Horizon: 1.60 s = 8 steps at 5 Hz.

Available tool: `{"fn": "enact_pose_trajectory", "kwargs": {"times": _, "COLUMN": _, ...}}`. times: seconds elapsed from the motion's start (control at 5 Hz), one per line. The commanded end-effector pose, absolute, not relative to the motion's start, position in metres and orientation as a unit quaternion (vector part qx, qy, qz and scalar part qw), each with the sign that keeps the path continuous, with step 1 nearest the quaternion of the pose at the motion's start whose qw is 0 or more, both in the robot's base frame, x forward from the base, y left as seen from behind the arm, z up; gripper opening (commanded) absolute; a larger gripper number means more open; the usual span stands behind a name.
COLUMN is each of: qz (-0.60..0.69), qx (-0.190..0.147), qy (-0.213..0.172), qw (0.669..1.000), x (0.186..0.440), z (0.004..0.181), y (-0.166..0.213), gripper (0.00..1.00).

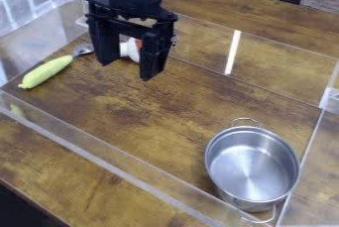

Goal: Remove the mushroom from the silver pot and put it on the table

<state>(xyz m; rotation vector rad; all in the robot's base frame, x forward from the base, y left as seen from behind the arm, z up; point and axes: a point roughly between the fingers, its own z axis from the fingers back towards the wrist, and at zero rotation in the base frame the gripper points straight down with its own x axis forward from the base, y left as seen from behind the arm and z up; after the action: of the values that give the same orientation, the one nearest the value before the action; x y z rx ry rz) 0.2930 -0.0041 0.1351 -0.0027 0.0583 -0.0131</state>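
From where I stood, the black claw (126,60) hung pointing straight down over the far left part of the table (159,122), its two dark fingers (150,57) spread as wide apart as they seemed to go. Nothing was clamped between them. Between and just behind the fingers I could see the mushroom (127,47), a small white shape with a touch of red-orange at its side, apparently resting on the wood; part of it was hidden by the claw's frame, so I could not tell exactly how it lay or whether either finger touched it.

To the claw's left, near the clear wall (79,152), a yellow-green utensil handle (47,70) lay on the dark planks, well clear of the fingers. A small grey piece showed on the table just left of the claw, too blurred to name.

The silver pot (252,167) stood well away from the claw, toward the near right corner, upright, its shiny inside bare, one small handle showing at its top rim and another at the lower edge.

I looked for lettering on the claw, the pot and the acrylic walls and could read none at that sharpness
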Motion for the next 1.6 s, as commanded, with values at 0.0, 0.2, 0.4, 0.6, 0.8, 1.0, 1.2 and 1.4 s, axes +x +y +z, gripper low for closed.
{"fn": "enact_pose_trajectory", "kwargs": {"times": 0.0, "qz": 0.011, "qx": 0.000, "qy": 0.036, "qw": 0.999, "x": 0.295, "z": 0.131, "y": 0.000, "gripper": 1.00}}
{"fn": "enact_pose_trajectory", "kwargs": {"times": 0.2, "qz": -0.014, "qx": 0.004, "qy": 0.026, "qw": 1.000, "x": 0.308, "z": 0.135, "y": 0.027, "gripper": 1.00}}
{"fn": "enact_pose_trajectory", "kwargs": {"times": 0.4, "qz": -0.038, "qx": 0.004, "qy": -0.010, "qw": 0.999, "x": 0.333, "z": 0.146, "y": 0.052, "gripper": 1.00}}
{"fn": "enact_pose_trajectory", "kwargs": {"times": 0.6, "qz": -0.042, "qx": 0.003, "qy": -0.013, "qw": 0.999, "x": 0.340, "z": 0.141, "y": 0.050, "gripper": 1.00}}
{"fn": "enact_pose_trajectory", "kwargs": {"times": 0.8, "qz": -0.042, "qx": 0.001, "qy": -0.011, "qw": 0.999, "x": 0.346, "z": 0.133, "y": 0.049, "gripper": 1.00}}
{"fn": "enact_pose_trajectory", "kwargs": {"times": 1.0, "qz": -0.049, "qx": -0.001, "qy": -0.007, "qw": 0.999, "x": 0.351, "z": 0.124, "y": 0.053, "gripper": 1.00}}
{"fn": "enact_pose_trajectory", "kwargs": {"times": 1.2, "qz": -0.057, "qx": -0.003, "qy": -0.008, "qw": 0.998, "x": 0.356, "z": 0.118, "y": 0.056, "gripper": 1.00}}
{"fn": "enact_pose_trajectory", "kwargs": {"times": 1.4, "qz": -0.090, "qx": -0.006, "qy": -0.012, "qw": 0.996, "x": 0.356, "z": 0.110, "y": 0.055, "gripper": 1.00}}
